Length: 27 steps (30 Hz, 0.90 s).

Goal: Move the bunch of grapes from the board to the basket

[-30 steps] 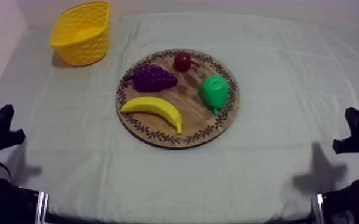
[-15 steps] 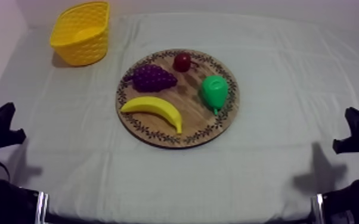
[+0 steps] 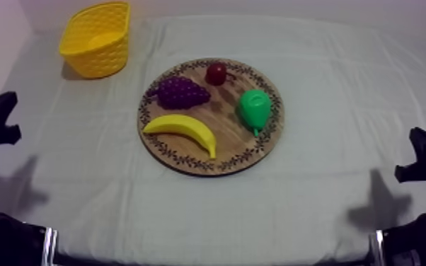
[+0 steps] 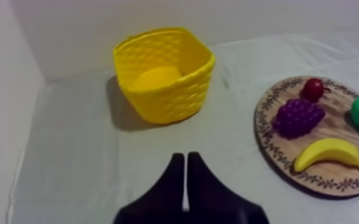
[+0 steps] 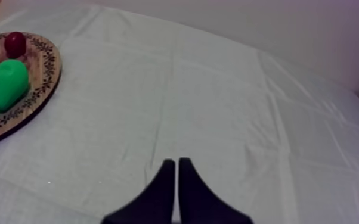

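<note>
Left tool (image 4: 185, 179) and right tool (image 5: 174, 179) are sitting with fingers together; the left should be opening wide over the grapes (image 4: 298, 117) ahead-right of it, probably gripping crosswise.

The board (image 3: 224, 117) was matt wood; the basket (image 3: 99, 60), woven-patterned plastic; the pear (image 3: 255, 107) and banana (image 3: 180, 127), smooth glossy plastic; the cloth (image 3: 329, 106), matt and creased.

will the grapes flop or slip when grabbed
Probably stiff, not floppy: the bunch of grapes looks like one moulded toy piece. Its lumpy surface may slip when pinched. It lies flat on the wooden board, so it should hardly roll.
</note>
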### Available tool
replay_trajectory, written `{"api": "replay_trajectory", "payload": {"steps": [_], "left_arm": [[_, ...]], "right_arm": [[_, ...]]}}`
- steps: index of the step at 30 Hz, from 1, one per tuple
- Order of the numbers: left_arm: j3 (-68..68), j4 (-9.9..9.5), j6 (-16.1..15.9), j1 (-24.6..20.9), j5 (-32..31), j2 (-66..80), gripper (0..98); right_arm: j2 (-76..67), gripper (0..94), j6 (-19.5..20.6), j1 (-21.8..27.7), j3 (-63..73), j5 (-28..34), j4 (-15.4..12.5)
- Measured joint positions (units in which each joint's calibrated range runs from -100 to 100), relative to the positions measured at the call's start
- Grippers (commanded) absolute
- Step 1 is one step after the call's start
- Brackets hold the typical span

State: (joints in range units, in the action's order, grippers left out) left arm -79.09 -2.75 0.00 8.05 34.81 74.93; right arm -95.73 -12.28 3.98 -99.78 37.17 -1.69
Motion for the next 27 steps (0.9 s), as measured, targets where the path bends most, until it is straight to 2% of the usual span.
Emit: {"api": "replay_trajectory", "payload": {"steps": [10,27], "left_arm": [[19.16,-0.99,-0.53,4.29,6.19,-15.75,0.0],[39.85,-0.89,-1.98,4.55,9.49,-33.31,0.0]], "right_arm": [[0.0,0.5,0.0,0.0,0.0,0.0,0.0],[0.0,0.5,0.0,0.0,0.0,0.0,0.0]]}}
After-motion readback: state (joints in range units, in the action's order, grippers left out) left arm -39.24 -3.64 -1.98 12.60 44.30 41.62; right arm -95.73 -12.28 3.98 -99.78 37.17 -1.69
